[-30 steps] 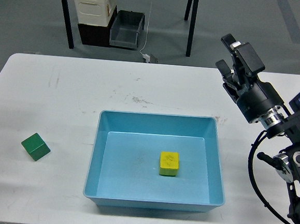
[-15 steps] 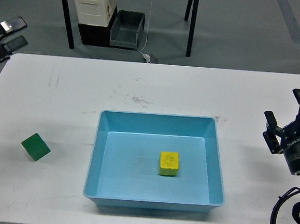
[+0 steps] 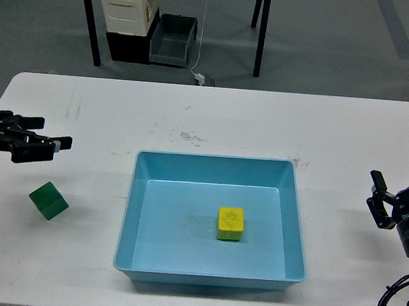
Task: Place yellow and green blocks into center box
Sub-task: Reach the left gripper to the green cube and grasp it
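A yellow block (image 3: 230,224) lies inside the blue box (image 3: 138,190) at the table's middle, right of the box's centre. A green block (image 3: 48,200) sits on the white table to the left of the box. My left gripper (image 3: 49,141) comes in from the left edge, open and empty, just above and behind the green block. My right gripper (image 3: 402,188) is open and empty near the right edge, well apart from the box.
The white table (image 3: 214,118) carries only the box and the green block. Beyond its far edge stand dark table legs, a white bin (image 3: 128,5) and a grey crate (image 3: 173,40) on the floor.
My left gripper has come in from the far left corner to above the green block. My right arm has drawn back and down toward the right edge. The blocks have not moved.
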Available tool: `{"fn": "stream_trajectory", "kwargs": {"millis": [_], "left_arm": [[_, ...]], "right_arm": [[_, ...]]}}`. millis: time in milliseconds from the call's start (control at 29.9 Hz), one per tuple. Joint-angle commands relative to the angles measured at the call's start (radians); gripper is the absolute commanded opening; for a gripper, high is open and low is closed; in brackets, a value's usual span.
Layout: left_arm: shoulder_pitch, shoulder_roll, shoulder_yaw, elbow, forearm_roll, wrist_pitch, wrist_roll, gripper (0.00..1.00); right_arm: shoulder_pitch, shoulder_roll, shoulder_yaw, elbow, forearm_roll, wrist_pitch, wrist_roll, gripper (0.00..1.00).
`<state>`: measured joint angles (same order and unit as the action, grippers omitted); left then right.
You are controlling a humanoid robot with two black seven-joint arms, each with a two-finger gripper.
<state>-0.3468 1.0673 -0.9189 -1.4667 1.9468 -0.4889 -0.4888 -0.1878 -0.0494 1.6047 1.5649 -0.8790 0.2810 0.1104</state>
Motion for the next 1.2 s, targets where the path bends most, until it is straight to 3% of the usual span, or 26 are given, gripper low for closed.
{"fn": "stream_trajectory", "kwargs": {"millis": [0,134,301,1170], "left_arm": [[-0.113,0.037,0.217,-0.003,0.043,0.0,0.0,0.99],[-0.224,0.042,0.408,0.011,0.064,0.0,0.0,1.0],[-0.3,0.033,0.515,0.034,0.128,0.0,0.0,1.0],[-0.308,-0.096,0.575,0.183,0.235,0.0,0.0,0.98]], "right_arm": [[-0.001,-0.001,0.0,0.0,0.0,0.0,0.002,0.99],[-0.002,-0.001,0.001,-0.002,0.0,0.0,0.003,0.99],[-0.002,-0.003,0.006,-0.002,0.0,-0.002,0.003,0.99],[-0.01,-0.003,0.008,-0.002,0.0,-0.005,0.005,0.99]]}}
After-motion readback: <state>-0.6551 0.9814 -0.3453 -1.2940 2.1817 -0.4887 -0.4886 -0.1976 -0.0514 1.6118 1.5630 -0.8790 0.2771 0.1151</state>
